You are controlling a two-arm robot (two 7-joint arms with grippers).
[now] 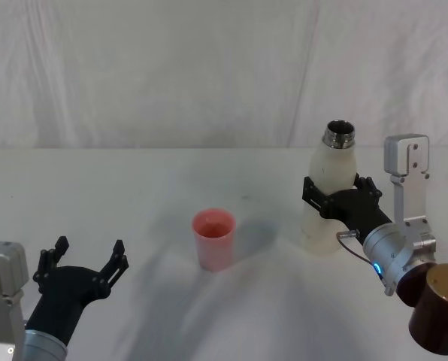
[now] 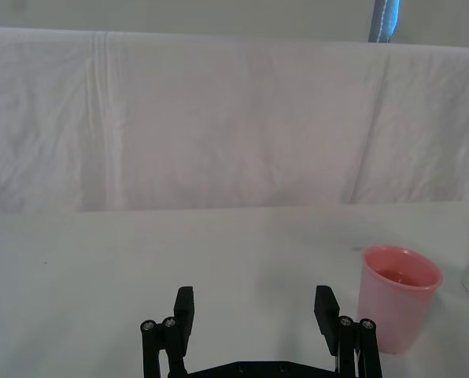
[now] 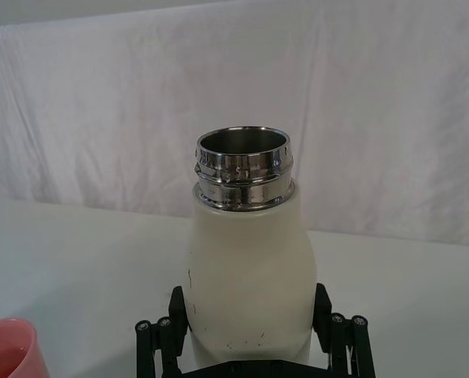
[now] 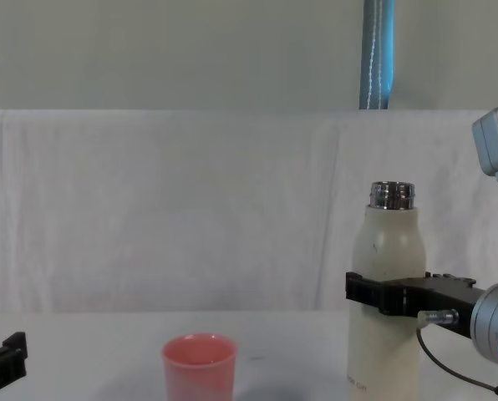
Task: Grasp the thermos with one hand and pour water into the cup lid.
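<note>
The cream-white thermos stands upright on the table at the right, its steel neck open and uncapped. My right gripper reaches in from the right and is shut on the thermos body about halfway up, one black finger on each side. In the chest view the thermos rests on its base. The pink cup lid sits upright near the table's middle, left of the thermos, with some liquid showing inside. My left gripper hovers open low at the near left, away from the cup.
A white cloth hangs as a backdrop behind. A blue pole rises behind the backdrop. My right arm's brown joint housing fills the near right corner. Open table lies between cup and thermos.
</note>
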